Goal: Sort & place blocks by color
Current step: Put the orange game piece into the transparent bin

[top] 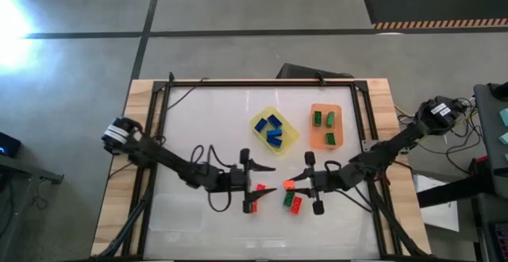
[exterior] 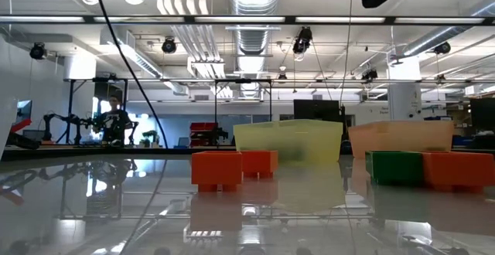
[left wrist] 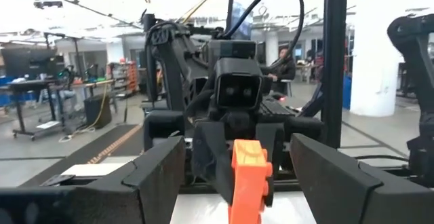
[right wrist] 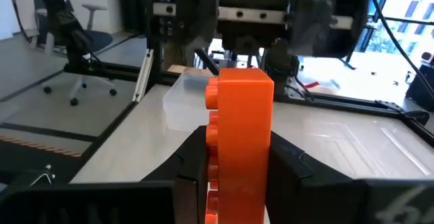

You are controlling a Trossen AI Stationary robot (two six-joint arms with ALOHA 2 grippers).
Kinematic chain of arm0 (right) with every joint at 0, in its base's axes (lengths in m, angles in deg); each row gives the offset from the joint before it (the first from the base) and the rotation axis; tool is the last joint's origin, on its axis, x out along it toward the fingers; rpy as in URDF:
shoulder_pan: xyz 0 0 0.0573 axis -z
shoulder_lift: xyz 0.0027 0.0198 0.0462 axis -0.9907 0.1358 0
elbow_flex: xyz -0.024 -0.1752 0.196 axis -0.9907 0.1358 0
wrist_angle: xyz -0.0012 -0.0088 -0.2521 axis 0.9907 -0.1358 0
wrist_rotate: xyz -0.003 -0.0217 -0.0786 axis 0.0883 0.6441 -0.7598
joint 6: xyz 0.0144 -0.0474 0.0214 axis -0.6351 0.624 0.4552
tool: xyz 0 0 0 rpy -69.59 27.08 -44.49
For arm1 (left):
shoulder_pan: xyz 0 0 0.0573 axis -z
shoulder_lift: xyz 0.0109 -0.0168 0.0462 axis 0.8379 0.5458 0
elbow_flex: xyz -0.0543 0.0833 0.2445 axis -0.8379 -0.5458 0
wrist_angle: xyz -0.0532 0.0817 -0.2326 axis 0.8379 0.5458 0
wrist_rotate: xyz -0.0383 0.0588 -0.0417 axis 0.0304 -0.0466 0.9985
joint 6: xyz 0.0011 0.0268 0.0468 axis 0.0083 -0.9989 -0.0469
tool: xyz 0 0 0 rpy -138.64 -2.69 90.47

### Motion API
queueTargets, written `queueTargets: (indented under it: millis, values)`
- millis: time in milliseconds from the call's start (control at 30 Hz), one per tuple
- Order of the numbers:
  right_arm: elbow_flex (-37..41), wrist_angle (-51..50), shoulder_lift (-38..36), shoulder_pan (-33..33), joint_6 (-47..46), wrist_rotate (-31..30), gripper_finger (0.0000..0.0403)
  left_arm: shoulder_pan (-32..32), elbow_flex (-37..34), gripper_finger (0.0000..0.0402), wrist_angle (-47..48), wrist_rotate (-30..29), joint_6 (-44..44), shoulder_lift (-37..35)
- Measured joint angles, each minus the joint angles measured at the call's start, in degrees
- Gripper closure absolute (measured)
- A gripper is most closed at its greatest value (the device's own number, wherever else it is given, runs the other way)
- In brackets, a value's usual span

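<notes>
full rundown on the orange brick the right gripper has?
The red-orange brick is a small studded block of glossy plastic, with round studs showing along one side. It stands on end, clamped between the two dark fingers of the right gripper, which touch it on both flanks. From above it shows as an orange spot at that gripper's tip, lifted over the white table, facing the left gripper.

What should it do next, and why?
Probably the left gripper edges forward and closes on the orange block that the right gripper holds out: its fingers stand open facing it, and the clear tray lies flat on the table.
</notes>
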Motion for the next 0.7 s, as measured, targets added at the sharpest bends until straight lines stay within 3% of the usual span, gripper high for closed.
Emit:
queueTargets:
  millis: [300, 500, 700]
  values:
    - [0.00, 0.33, -0.04, 0.00, 0.00, 0.00, 0.0323, -1.67, 8.01, 0.0152, -0.05, 4.00, -0.07, 8.70]
    - [0.00, 0.46, -0.04, 0.00, 0.02, 0.02, 0.0323, -1.97, 8.45, 0.0154, -0.11, 4.07, -0.04, 9.92]
    - [0.00, 0.46, -0.07, 0.00, 0.61, 0.01, 0.0323, -1.99, 8.60, 0.0201, -0.12, 4.05, -1.01, 9.98]
